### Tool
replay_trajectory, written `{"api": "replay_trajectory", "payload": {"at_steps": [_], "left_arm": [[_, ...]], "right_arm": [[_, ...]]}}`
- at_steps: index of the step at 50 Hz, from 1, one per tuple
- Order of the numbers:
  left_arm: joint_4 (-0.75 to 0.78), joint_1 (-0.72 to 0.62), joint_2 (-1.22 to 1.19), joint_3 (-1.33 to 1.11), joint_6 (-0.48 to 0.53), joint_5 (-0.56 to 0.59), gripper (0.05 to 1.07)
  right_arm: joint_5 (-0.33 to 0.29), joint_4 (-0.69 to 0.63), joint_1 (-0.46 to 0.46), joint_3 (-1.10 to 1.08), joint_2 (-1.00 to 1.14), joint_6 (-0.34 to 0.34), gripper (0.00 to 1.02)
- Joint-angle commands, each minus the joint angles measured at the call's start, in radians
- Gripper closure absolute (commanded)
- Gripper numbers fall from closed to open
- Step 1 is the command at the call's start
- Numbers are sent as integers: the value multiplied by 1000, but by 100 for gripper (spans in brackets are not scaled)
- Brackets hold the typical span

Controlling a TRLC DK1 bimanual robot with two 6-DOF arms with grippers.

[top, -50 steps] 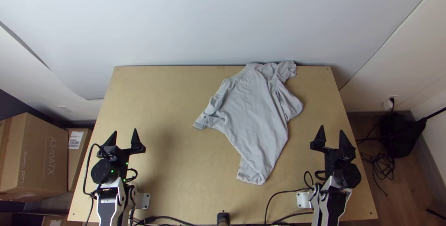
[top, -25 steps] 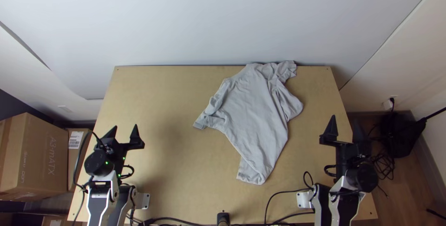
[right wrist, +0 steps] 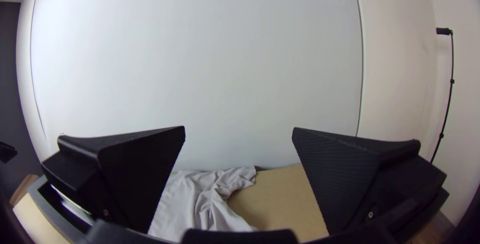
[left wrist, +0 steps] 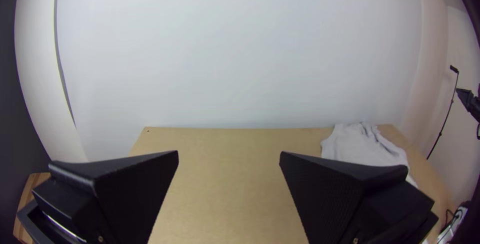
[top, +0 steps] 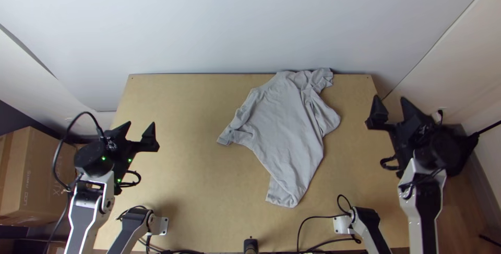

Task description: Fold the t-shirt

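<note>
A grey t-shirt (top: pixel 287 129) lies loosely spread and wrinkled, slanting across the table right of centre, one sleeve toward the left and another at the far edge. My left gripper (top: pixel 140 127) stands open over the table's left side, apart from the cloth. Beyond the table's right edge in the top view is my right gripper (top: pixel 391 104), open with nothing between its fingers. In the left wrist view the left gripper (left wrist: pixel 229 154) frames bare wood, the shirt (left wrist: pixel 362 146) beyond one finger. In the right wrist view, the shirt (right wrist: pixel 200 199) lies beyond the right gripper (right wrist: pixel 239 129).
The wooden table (top: pixel 182 181) has bare surface left of the shirt. A white wall (top: pixel 250 19) rises behind its far edge. Cardboard boxes (top: pixel 31 176) stand off the left side. Black cables (top: pixel 318 217) run along the near edge.
Both arms have moved outward and up the picture, the left gripper slightly and the right gripper farther, past the table's right edge. The shirt has not moved.
</note>
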Motion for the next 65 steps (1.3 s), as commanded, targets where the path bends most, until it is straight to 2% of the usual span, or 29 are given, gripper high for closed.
{"api": "replay_trajectory", "payload": {"at_steps": [1,11,17,24,28,36,48,55,65], "left_arm": [[-82,-40,69,134,-40,4,10],[-249,-83,132,297,-55,4,10],[-309,-88,136,340,-58,4,10],[-369,-85,122,366,-66,2,10],[-405,-77,118,378,-75,4,10],[-516,-88,106,389,-86,13,10],[-626,-94,87,423,-75,16,10],[-675,-96,98,470,-64,19,10],[-705,-94,129,513,-66,19,10]], "right_arm": [[35,-61,70,170,117,-27,4],[120,-299,235,548,402,-25,4],[144,-397,321,721,539,1,4],[189,-432,450,842,651,24,4],[190,-442,516,890,708,49,4],[190,-458,630,939,833,147,4],[173,-463,728,996,1013,273,4],[87,-484,754,1033,1111,392,4],[31,-512,809,1098,1257,526,4]]}}
